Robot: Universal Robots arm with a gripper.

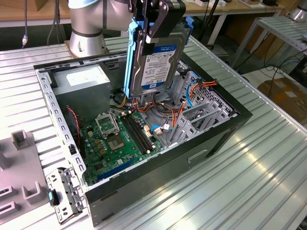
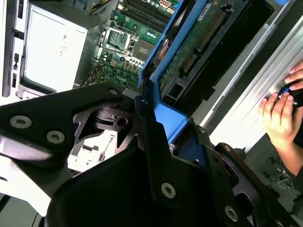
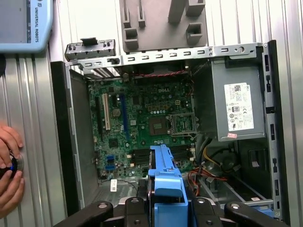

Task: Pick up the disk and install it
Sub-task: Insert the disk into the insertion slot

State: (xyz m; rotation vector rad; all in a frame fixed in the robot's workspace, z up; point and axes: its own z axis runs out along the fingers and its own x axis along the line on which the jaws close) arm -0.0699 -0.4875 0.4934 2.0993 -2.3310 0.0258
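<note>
The disk (image 1: 156, 64) hangs upright above the open computer case (image 1: 225, 129). It is a silver-grey drive with a white and blue label, framed by a blue carrier. My gripper (image 1: 152, 32) is shut on its upper edge, below the arm's black wrist. In the first wrist view the carrier's blue end (image 3: 164, 177) sticks out between the black fingers (image 3: 135, 208), over the motherboard. In the second wrist view the disk's green circuit-board side (image 2: 199, 42) and blue frame run away from the gripper (image 2: 156, 120).
Inside the case lie a green motherboard (image 1: 115, 136), a grey power supply (image 3: 239, 104), orange cables and a metal drive cage (image 1: 201, 115). A grey fixture (image 1: 19, 167) sits on the ribbed table at the exterior view's left. A person's hand (image 3: 7, 172) rests beside the case.
</note>
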